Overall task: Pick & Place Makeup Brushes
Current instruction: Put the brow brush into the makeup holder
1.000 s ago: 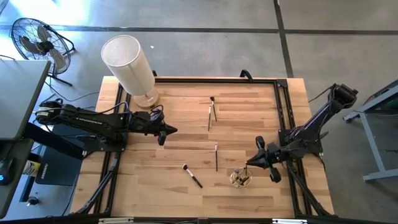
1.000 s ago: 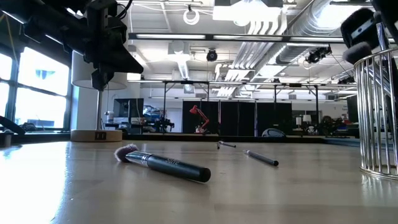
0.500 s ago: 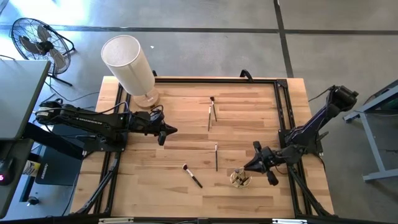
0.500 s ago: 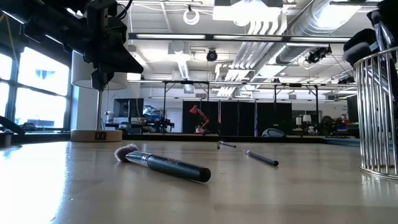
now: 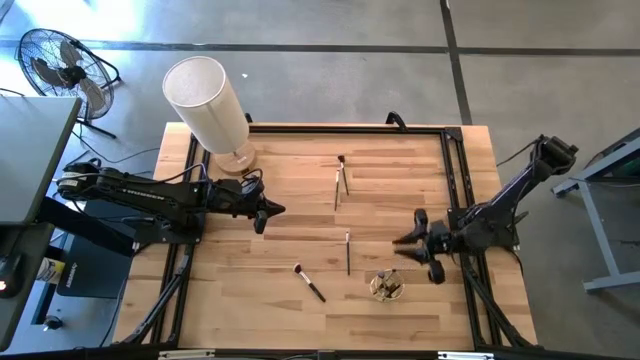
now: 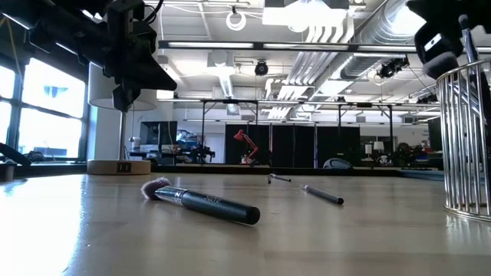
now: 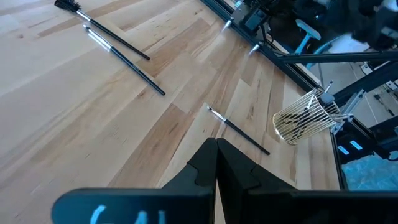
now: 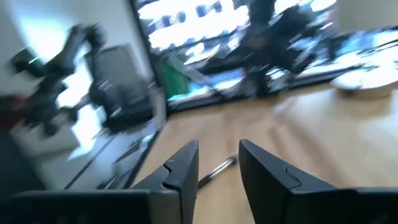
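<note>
Beside wire holder (image 5: 387,286), right end effector (image 5: 404,246) spread, empty; line up squarely over slim brush (image 5: 347,254) before pinching.

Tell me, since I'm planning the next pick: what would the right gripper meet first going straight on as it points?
Probably nothing near; the open right gripper points almost level, well above the table, and would probably pass over the thin brush.

Premises presenting as an industrial lab: exposed ceiling ducting (image 6: 337,31) running overhead, bare concrete floor (image 5: 330,70) surrounding the tabletop (image 5: 300,215), floor fan (image 5: 60,65) standing alongside.
</note>
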Controlling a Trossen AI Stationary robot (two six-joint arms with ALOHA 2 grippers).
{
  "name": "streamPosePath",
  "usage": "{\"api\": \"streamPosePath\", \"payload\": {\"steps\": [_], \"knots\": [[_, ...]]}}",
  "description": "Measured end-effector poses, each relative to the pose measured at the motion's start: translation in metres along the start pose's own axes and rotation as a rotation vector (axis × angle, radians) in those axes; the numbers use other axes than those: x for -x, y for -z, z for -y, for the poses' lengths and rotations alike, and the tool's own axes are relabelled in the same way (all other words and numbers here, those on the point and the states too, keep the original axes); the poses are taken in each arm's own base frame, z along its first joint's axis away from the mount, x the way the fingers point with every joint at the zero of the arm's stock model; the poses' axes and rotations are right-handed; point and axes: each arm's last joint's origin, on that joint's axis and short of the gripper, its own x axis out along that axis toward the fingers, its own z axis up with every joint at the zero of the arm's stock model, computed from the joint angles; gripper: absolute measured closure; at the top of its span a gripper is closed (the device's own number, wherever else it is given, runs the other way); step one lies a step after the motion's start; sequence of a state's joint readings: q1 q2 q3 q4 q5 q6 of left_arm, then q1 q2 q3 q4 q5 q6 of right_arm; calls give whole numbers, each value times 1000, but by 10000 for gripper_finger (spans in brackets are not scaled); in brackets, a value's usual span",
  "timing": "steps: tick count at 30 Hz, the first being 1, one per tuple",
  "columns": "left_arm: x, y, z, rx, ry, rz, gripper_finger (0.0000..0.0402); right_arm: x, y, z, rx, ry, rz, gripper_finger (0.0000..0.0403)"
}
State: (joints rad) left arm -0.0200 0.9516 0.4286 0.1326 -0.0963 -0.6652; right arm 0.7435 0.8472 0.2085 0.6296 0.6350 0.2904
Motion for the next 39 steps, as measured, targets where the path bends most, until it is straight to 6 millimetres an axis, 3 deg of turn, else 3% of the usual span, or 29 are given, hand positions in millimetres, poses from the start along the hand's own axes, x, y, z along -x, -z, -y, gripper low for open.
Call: {"api": "streamPosePath", "payload": {"steps": [5,10,16,21,26,30,36,39], "knots": [[0,0,0,-1,-13,11,401,-6,-22,13,33,161,49,332],[-4,2,-2,-22,-36,-4,401,-30,-60,29,130,377,-94,368],[-4,2,-2,-87,-24,-11,401,-80,-107,66,69,524,-256,387],[-4,2,-2,-175,-22,-13,401,-135,-127,104,41,641,-403,383],[-4,3,-2,-246,-21,-15,401,-183,-137,152,-86,830,-546,358],[-4,2,-2,-303,-20,-15,402,-209,-134,195,-224,918,-684,330],[-4,3,-1,-375,11,-34,402,-229,-113,260,-404,1053,-836,282],[-3,4,-1,-390,46,-57,401,-234,-100,283,-445,1108,-880,259]]}}
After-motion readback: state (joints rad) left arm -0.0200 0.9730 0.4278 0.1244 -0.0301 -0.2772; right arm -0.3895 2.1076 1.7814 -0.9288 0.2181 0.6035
